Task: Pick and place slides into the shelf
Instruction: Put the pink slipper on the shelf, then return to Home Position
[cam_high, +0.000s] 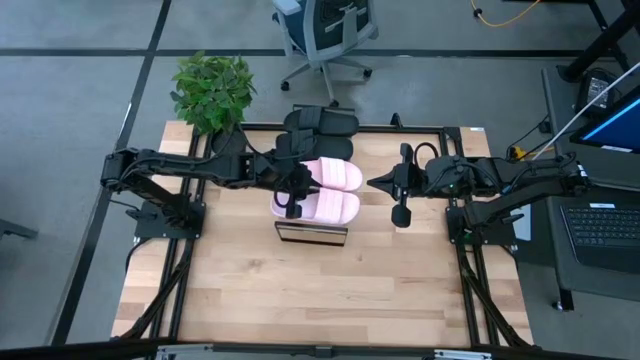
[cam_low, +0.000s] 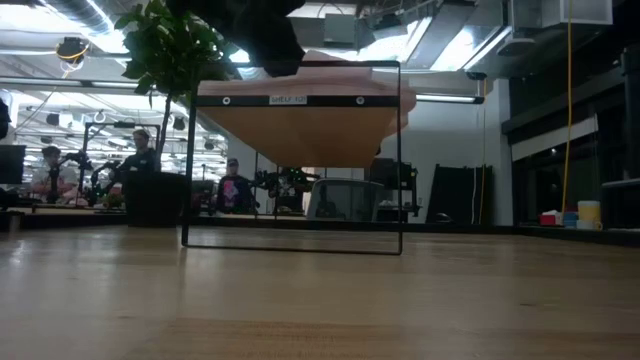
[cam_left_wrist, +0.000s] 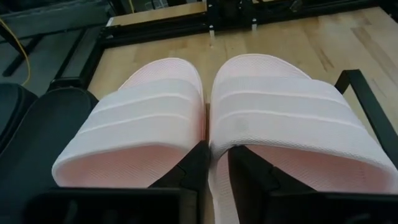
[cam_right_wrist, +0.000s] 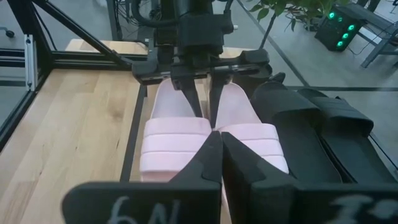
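The shelf (cam_high: 312, 233) stands mid-table, running from the far side to the near side. A black pair of slides (cam_high: 320, 122) lies on its far end, soles down. The pale pink pair (cam_high: 335, 176) lies beside them, and the nearer pink slide (cam_high: 332, 208) is close to the shelf's near end. My left gripper (cam_high: 293, 200) reaches in from the left and is shut on that nearer pink slide (cam_left_wrist: 292, 130). My right gripper (cam_high: 378, 183) hovers shut just right of the shelf, pointing at the pink pair, and touches nothing. From the low view I see the shelf (cam_low: 290, 240) from its near end. My left gripper pinches the nearer pink slide by its inner side wall (cam_left_wrist: 217, 180), at the open heel end. One finger (cam_left_wrist: 186, 168) is in the gap between the two pink slides and the other (cam_left_wrist: 255, 171) is on the footbed. The fingers slant down from the left. The slide's sole rests on the shelf top.
A potted plant (cam_high: 212, 90) stands at the table's far left corner. The dark frame rail (cam_high: 440, 130) borders the table. An office chair (cam_high: 325, 30) stands beyond the far edge, and a laptop (cam_high: 605, 225) sits off the right side. People (cam_low: 140, 165) show in the room behind. Bare wood lies toward the near edge.
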